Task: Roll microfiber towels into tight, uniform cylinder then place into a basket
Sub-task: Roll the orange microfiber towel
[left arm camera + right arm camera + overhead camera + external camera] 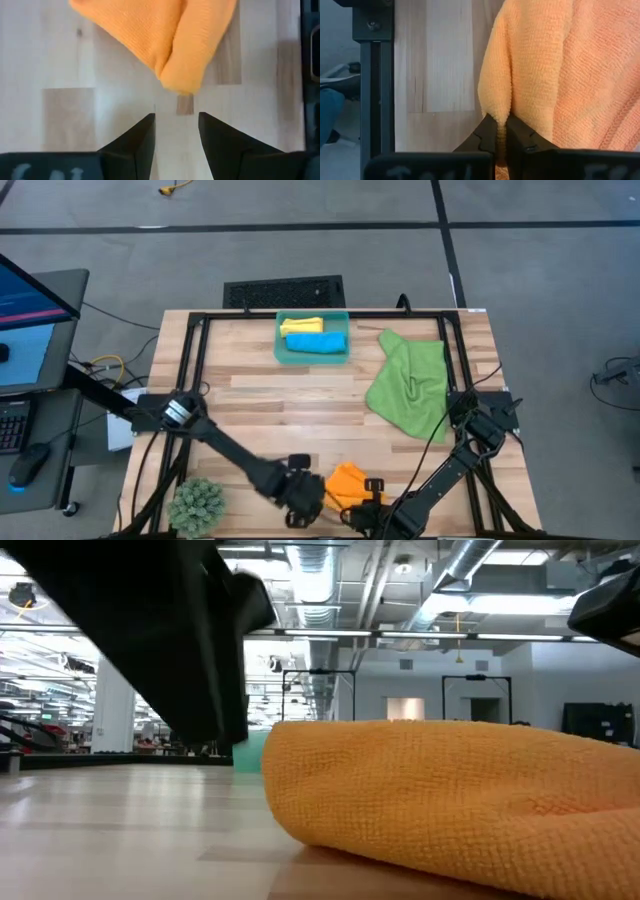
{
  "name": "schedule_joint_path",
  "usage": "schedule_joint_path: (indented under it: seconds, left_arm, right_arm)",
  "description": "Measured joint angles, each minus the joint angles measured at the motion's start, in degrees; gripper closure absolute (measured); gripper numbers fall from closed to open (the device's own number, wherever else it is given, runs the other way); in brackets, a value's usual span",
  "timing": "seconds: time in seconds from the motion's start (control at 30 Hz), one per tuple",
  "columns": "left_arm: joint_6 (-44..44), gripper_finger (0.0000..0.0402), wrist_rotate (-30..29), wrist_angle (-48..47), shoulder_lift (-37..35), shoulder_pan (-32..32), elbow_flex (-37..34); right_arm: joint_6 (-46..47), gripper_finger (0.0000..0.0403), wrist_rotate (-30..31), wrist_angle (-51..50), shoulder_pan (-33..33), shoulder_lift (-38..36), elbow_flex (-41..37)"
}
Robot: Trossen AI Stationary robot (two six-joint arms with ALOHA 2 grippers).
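I see the orange towel [347, 480] bunched at the near edge of the table [300, 395], between my two arms. My right gripper [501, 134] has its fingers pinched tight on a fold of the orange cloth at its edge. My left gripper [176, 131] sits just beside the towel's folded tip with its fingers parted by a narrow gap, empty, over bare wood. At the far side of the table the basket [312, 355] holds the yellow towel [302, 326] and the blue towel [318, 342], both rolled and lying side by side. The green towel [410, 385] lies loose and crumpled to the right of the basket, near the right arm's base. A green spiky plant [196, 505] sits at the near left corner.
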Motion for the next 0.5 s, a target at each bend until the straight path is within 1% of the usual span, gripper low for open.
schedule_joint_path:
  seconds: [0.1, 0.17, 0.23, 0.3, 0.37, 0.5]
  left_arm:
    - [3.95, 0.0259, -8.19, 0.82, -0.01, -3.40, 0.06]
    - [9.24, 0.0259, -12.75, 3.27, 0.34, -5.39, 0.07]
    - [15.70, 0.0259, -15.93, 6.89, 1.05, -7.05, -0.15]
    - [20.76, 0.0259, -17.96, 9.47, 2.32, -7.92, -0.27]
    - [23.96, 0.0259, -18.35, 12.64, 3.80, -8.12, -0.27]
    - [26.39, 0.0259, -20.84, 14.02, 5.32, -7.19, -0.27]
  right_arm:
    - [0.02, 0.0377, -0.01, 0.01, -0.07, 0.00, 0.00]
    - [0.04, 0.0380, -0.24, 0.00, -0.11, 0.00, 0.00]
    - [0.48, 0.0379, -0.28, 0.02, -0.11, 0.00, 0.00]
    - [1.45, 0.0372, -0.57, 0.02, -0.46, 0.00, 0.00]
    - [1.53, 0.0367, -1.19, 0.11, -0.53, -0.02, 0.00]
    - [1.54, 0.0373, -1.11, 0.17, -0.52, -0.02, -0.02]
